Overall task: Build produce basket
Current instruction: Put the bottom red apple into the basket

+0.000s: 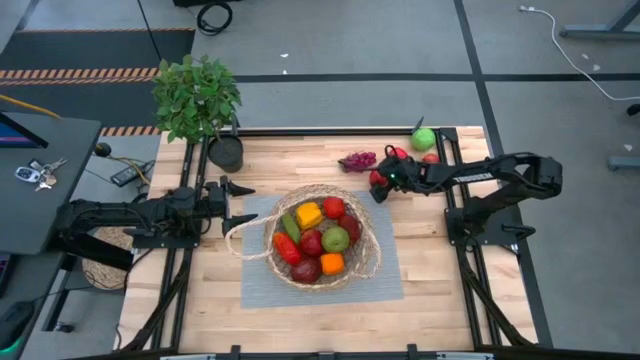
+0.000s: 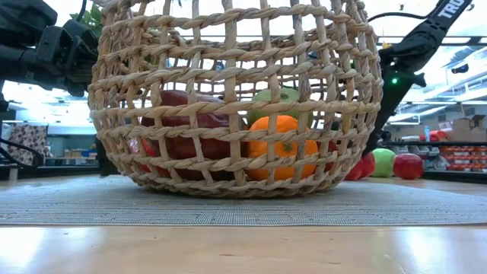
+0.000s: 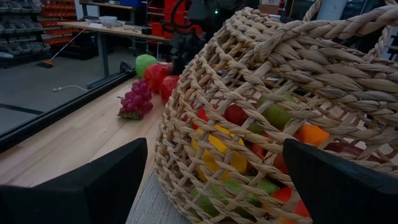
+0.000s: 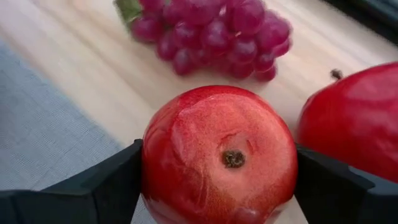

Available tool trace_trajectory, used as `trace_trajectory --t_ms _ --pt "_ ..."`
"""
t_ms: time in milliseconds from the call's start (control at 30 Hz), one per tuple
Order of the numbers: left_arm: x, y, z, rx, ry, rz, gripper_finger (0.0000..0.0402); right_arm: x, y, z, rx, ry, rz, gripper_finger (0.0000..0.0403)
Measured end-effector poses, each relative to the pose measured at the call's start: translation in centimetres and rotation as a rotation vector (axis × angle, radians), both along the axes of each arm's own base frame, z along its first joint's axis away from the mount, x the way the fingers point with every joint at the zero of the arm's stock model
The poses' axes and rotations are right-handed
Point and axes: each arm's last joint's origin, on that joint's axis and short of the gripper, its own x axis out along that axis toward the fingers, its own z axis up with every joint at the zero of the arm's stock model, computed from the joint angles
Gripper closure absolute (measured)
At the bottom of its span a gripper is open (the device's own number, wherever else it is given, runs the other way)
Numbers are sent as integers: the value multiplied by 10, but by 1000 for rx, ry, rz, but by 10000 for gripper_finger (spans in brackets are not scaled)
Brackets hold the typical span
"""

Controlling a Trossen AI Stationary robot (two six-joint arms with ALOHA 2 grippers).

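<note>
The tan wicker basket (image 1: pixel 322 238) stands on a grey mat, its looped handle (image 1: pixel 245 238) toward the table's left, holding several red, green, yellow and orange pieces. My right gripper (image 1: pixel 379 186) is just past the basket's far right rim, shut on a red fruit (image 4: pixel 219 155). The purple grape bunch (image 1: pixel 358 160), a green fruit (image 1: pixel 424 138) and red fruits (image 1: pixel 430 158) lie on the wood beyond. My left gripper (image 1: pixel 245 204) is open beside the basket's left side, touching nothing. My right gripper holds the red round fruit (image 4: pixel 186 162) pinched between its two fingers (image 4: pixel 99 186), one on each side of it. The fruit's stem dimple faces the wrist camera. The fingers slant down from the table's right side. Whether the fruit rests on the table cannot be told.
A potted leafy plant (image 1: pixel 197 100) stands at the table's far left corner. The grey mat (image 1: pixel 262 290) covers the middle of the table. Another red fruit (image 4: pixel 354 118) lies right beside the held one. Bare wood lies along the near edge (image 1: pixel 320 330).
</note>
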Motion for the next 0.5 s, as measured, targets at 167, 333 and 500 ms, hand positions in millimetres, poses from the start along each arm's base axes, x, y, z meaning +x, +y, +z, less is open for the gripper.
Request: trace_trajectory --t_ms 167,333,500 --pt "0 0 0 1 0 0 19 -5 3 13 1 -50 3 49" --pt "0 0 0 0 0 0 19 -10 6 28 1 -119 9 50" --pt "0 0 0 0 0 1 19 -15 14 55 -16 -274 42 51"
